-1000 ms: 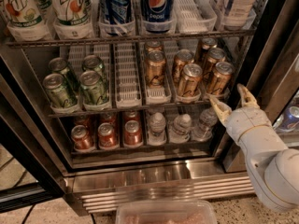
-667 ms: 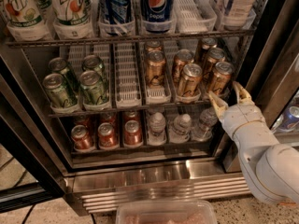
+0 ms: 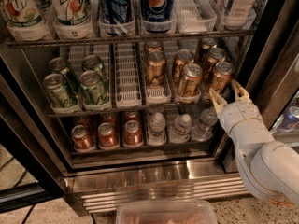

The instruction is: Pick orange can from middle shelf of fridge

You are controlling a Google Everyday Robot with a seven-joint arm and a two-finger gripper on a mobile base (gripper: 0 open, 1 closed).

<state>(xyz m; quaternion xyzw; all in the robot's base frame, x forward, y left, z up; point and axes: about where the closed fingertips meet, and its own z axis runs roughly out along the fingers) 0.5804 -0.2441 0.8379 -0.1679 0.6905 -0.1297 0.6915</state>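
Several copper-orange cans stand in the right lanes of the middle shelf (image 3: 127,85) of the fridge (image 3: 159,181). The front right orange can (image 3: 220,77) is nearest the gripper; another orange can (image 3: 189,80) stands left of it and a third orange can (image 3: 155,68) further left. My gripper (image 3: 229,93) is at the shelf's right front, just below and in front of the front right can. Its two tan fingers (image 3: 216,100) are spread open, pointing up into the fridge, and hold nothing.
Green cans (image 3: 93,87) fill the left lanes of the same shelf. Tall bottles (image 3: 158,3) stand on the rack above. Red cans (image 3: 107,135) and clear bottles (image 3: 181,125) are on the rack below. The dark door frame (image 3: 273,55) is close on the right. A clear bin (image 3: 166,212) sits at the bottom.
The gripper has moved slightly forward and left, closer to the front right orange can. The cans have not moved.
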